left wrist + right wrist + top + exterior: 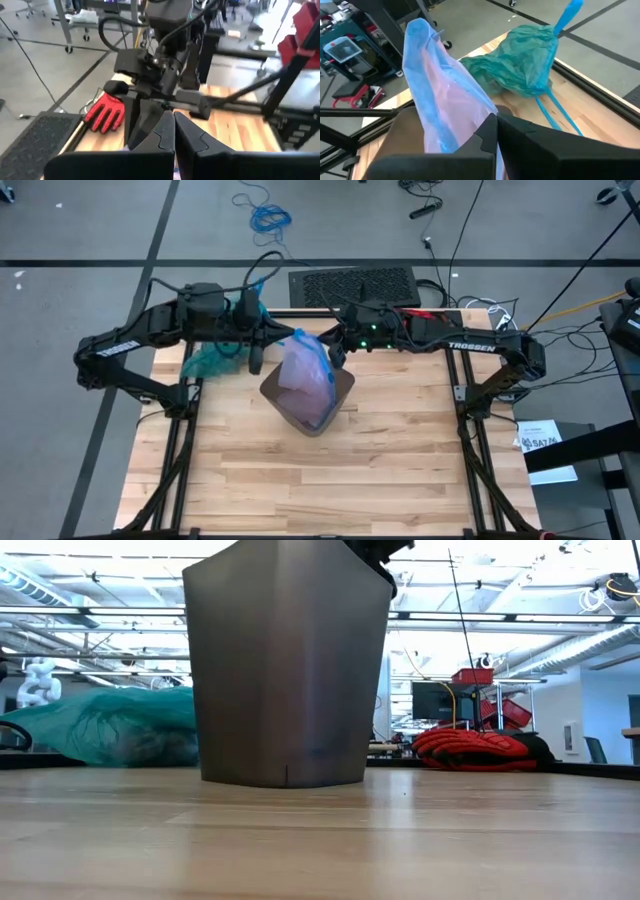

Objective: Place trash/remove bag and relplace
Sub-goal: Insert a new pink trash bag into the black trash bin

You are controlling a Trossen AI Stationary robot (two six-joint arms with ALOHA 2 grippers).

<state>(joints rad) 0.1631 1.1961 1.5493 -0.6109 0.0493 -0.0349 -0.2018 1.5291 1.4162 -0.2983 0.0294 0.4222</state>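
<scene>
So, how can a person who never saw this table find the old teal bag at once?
Start at the grey bin in the middle of the wooden table. The teal bag lies crumpled beside it, toward the left arm. Unlike the pink-lilac bag in the bin, it is green-blue with blue drawstrings.

Bare wood across the near half of the table [330,490], open to any approach. Mid-table blocked by the grey bin [310,402], its mouth filled by the pink-lilac bag [305,375]. Far left corner taken by the teal bag [212,360]; both arms crowding the far edge.
</scene>
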